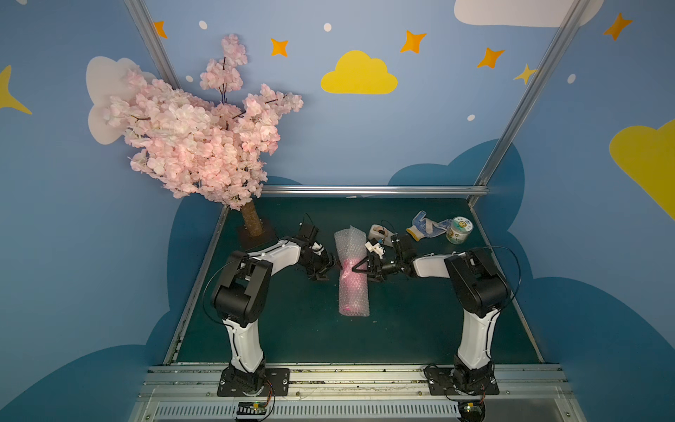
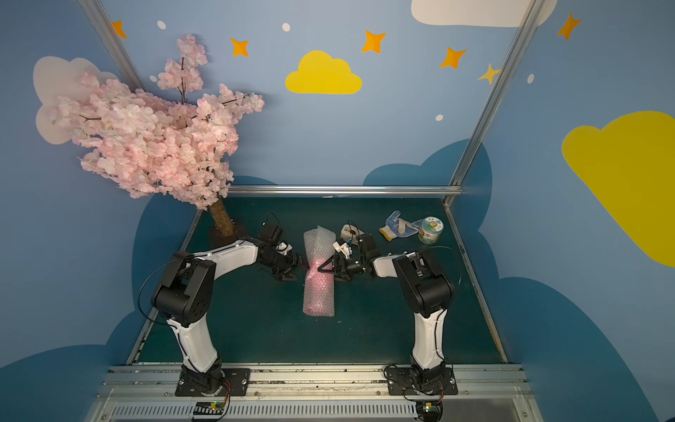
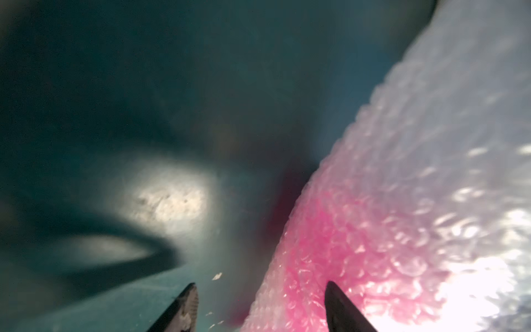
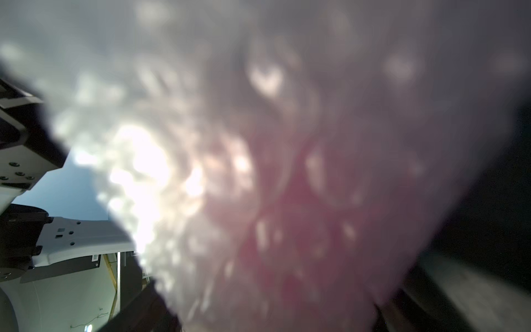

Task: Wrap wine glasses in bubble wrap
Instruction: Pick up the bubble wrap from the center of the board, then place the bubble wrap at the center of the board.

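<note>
A dark green table mat (image 1: 292, 339) is seen in both top views, and a tall artificial tree of pale pink blossom (image 1: 193, 146) is planted at its far left corner. At the middle of the mat a clear silvery small-bubble plastic wrap (image 1: 350, 239) is laid as a roll running from near to far. The hot-pink plastic goblet (image 1: 351, 288) is enclosed inside it. Only a pink glow is shown through the bubbles along the middle and near parts of the roll, while the far end appears pale and loosely flared. The goblet's bowl, stem and foot cannot be told apart through the wrap.

The left claw (image 1: 332, 266) is placed at the roll's left flank. In the left wrist view its two black fingertips (image 3: 189, 299) are seen spread, one over the mat and one over the pink-tinted wrap (image 3: 431, 143), with the roll's edge between them. The right claw (image 1: 353, 270) is extended over the roll from the right. The right wrist view is filled by blurred wrap (image 4: 258, 115), but this claw is open, not closed on the roll.

At the far right a white and blue knitted glove (image 1: 425, 224) and a small round tub with a pale printed label (image 1: 459, 230) are set. A beige tape dispenser (image 1: 378, 231) is placed nearer the roll. The tub's print is too small to be read.
</note>
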### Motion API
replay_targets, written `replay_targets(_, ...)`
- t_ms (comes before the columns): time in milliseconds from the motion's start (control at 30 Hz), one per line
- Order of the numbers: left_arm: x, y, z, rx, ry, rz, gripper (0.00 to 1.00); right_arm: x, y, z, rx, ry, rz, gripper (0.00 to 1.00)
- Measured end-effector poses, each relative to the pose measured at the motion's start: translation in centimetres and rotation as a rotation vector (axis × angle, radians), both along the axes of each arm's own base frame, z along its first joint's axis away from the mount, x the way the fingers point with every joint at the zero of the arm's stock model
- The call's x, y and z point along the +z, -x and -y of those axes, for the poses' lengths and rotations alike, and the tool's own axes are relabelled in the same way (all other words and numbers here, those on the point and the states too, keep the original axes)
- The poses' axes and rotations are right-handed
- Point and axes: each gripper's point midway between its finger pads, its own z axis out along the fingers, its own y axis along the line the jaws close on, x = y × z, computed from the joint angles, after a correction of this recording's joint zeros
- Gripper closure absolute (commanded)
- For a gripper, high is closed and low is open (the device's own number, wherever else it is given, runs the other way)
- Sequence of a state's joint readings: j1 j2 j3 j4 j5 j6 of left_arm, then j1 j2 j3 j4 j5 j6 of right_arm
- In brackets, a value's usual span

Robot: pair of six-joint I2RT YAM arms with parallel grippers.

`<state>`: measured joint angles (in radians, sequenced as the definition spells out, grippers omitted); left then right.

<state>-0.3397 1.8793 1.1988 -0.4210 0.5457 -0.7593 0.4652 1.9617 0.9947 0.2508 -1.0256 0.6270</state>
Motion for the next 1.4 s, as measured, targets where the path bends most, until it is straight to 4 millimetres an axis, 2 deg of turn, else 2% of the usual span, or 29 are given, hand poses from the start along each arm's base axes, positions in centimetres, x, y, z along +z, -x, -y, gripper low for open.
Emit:
replay_targets(167,4.3,-3.5,1.0,-0.029,0.078,0.149,0.26,3.0,-0.3,-0.6,0.001,-0.02,0.136,0.18)
replay_targets(267,6.3,-4.7,1.3,-0.04,0.115,0.21,0.27,4.7,-1.0,-0.6,-0.023,-0.026,0.226,0.2)
replay_targets(367,7.2,-5.3,1.1,-0.042,0.131,0.236,0.26,5.6,-1.8,-0.6,-0.048,-0.024,0.29,0.19)
replay_targets(500,7.6,-5.6,0.6,-0.055,0.121,0.255,0.26,6.0,-2.3,-0.4,-0.074,0.021,0.372,0.19)
replay_targets(633,7.7,-6.0,0.0,-0.062,0.117,0.281,0.26,7.5,-2.3,-0.5,-0.071,0.108,0.511,0.19)
replay_targets(767,8.0,-6.7,-0.4,-0.063,0.124,0.32,0.26,8.7,-1.6,-0.9,-0.049,0.18,0.656,0.19)
replay_targets(900,8.1,-7.0,-0.1,-0.075,0.14,0.355,0.26,8.4,-0.6,-1.0,-0.031,0.244,0.757,0.18)
replay_targets(1100,7.1,-5.8,-0.3,-0.081,0.148,0.358,0.27,8.1,0.2,-1.0,-0.019,0.311,0.843,0.17)
replay_targets(1267,7.0,-3.7,-1.0,-0.088,0.136,0.377,0.27,8.3,1.2,-1.1,-0.008,0.329,0.887,0.17)
replay_targets(1400,7.1,-3.4,-1.1,-0.097,0.129,0.417,0.27,8.2,2.4,-1.0,0.004,0.325,0.893,0.16)
